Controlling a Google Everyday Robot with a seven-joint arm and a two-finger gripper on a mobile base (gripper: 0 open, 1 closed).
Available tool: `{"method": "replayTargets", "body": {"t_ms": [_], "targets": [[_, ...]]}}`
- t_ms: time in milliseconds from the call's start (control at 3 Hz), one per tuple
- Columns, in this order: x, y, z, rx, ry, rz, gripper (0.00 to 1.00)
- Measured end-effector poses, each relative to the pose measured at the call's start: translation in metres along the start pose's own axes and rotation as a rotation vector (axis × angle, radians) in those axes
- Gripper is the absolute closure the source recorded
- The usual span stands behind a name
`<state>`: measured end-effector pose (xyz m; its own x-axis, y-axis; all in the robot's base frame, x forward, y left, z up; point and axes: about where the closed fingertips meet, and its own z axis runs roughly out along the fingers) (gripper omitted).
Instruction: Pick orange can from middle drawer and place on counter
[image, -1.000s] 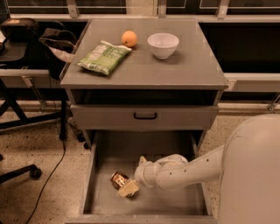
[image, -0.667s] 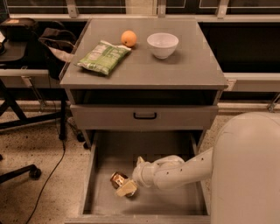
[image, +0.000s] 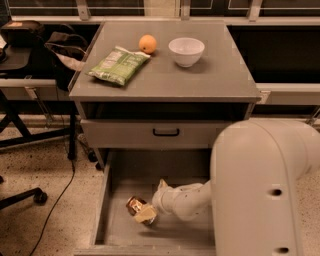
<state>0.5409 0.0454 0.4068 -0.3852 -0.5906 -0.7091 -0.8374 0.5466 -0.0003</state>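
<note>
Grey counter (image: 220, 75) up top, beige arm (image: 260, 190) near right, stretched left into open drawer (image: 115, 235) below. Green bag (image: 119, 65) far left on counter, white bowl (image: 186, 51) right of it. Down on drawer floor, gripper (image: 145, 215) right at can (image: 133, 204) lying there, not clamped. Little orange (image: 147, 43) between bag and bowl.

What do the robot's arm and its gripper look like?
The arm is a thick, smooth, off-white rounded shell with two small dark holes, narrowing toward the wrist. The gripper, inside the middle drawer, is pale cream. No cables show.
</note>
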Motion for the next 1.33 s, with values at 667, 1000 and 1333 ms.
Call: {"method": "replayTargets", "body": {"t_ms": [667, 1000, 1333], "targets": [[0.0187, 0.0119, 0.0203, 0.046, 0.021, 0.06, 0.0], [0.0182, 0.0115, 0.0206, 0.048, 0.02, 0.064, 0.26], [0.0182, 0.0115, 0.0206, 0.048, 0.02, 0.064, 0.48]]}}
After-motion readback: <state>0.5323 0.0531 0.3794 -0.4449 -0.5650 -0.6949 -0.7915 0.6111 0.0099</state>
